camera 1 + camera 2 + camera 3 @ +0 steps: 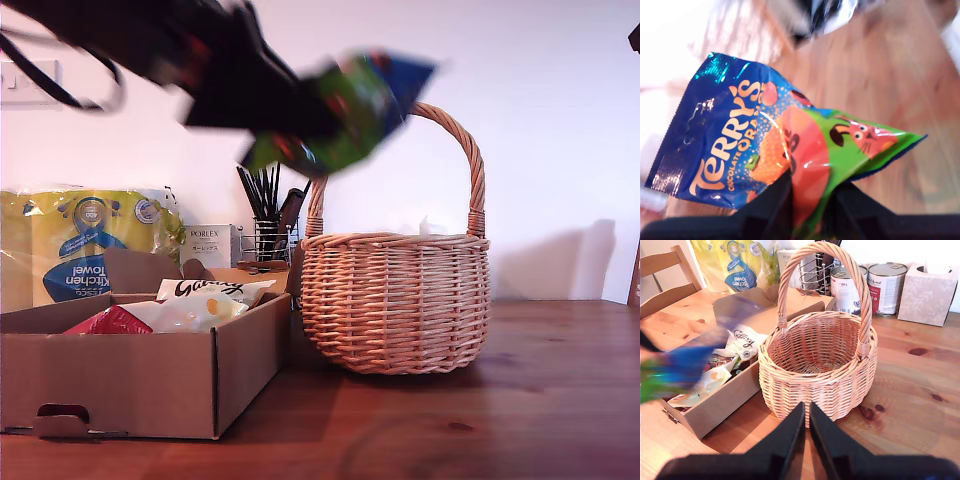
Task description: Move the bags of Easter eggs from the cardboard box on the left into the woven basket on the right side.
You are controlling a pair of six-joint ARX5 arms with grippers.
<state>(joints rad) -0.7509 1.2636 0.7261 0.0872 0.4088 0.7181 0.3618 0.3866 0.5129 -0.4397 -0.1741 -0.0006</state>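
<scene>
**Arm and gripper appearance**

My first gripper [807,200]: two matte black, wedge-shaped fingers [772,202] rising from the lower edge of the first wrist view. My second gripper [806,417]: identical black tapered fingers [787,432], smooth, unmarked. Upper left of the exterior view: blurred black arm housing [215,60] with a looping black cable [60,85].

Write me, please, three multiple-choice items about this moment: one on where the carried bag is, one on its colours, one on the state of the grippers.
1. Where is the blue-and-green bag?
A. In the cardboard box
B. In the air, held by my first gripper
C. Inside the woven basket

2. Which colours does it show?
A. Blue and green
B. Plain white
C. Black

3. My second gripper is:
A. Holding a bag
B. Wide open
C. Shut, holding nothing

Key: B, the exterior view shows it aloft beside the basket handle; A, the first wrist view shows both; C, its fingers meet with nothing between.
</scene>
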